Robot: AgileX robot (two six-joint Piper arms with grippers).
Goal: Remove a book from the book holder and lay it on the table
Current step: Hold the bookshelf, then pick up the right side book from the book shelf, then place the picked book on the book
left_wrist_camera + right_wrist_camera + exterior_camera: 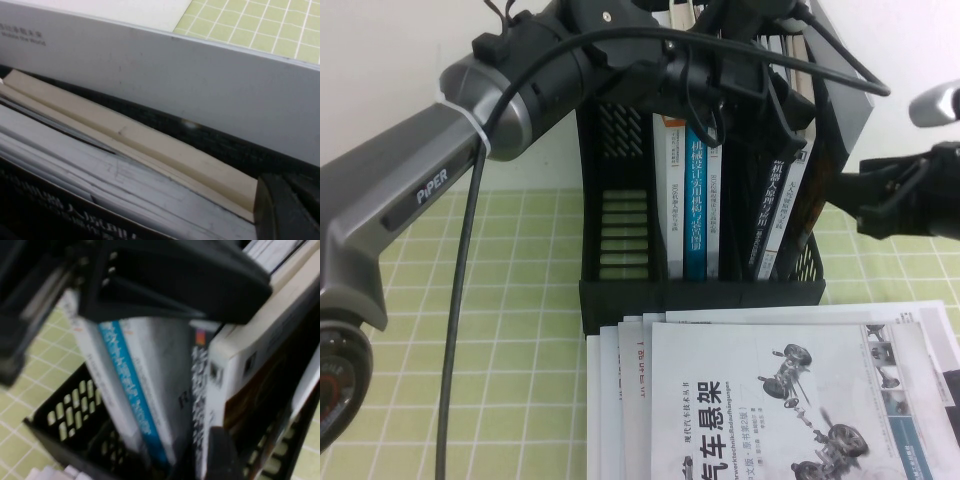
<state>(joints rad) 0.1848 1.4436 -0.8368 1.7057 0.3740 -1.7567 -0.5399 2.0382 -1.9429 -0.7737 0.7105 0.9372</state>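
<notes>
Black plastic, the book holder (700,290) stands on the counter (510,300); we see the left claw (740,60) above its right compartment by the grey book (840,120). The right claw (880,195) moves beside the holder; we cannot tell either's spread

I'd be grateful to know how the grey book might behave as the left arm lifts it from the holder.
Thin and broad, the grey book will probably flex. It leans on the book holder, so it may tip. The left gripper is above it; the right gripper moves beside.

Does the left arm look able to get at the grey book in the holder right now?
Probably yes: the left hand is over the holder top, beside the grey book, tops uncovered. Right hand moves alongside.
</notes>
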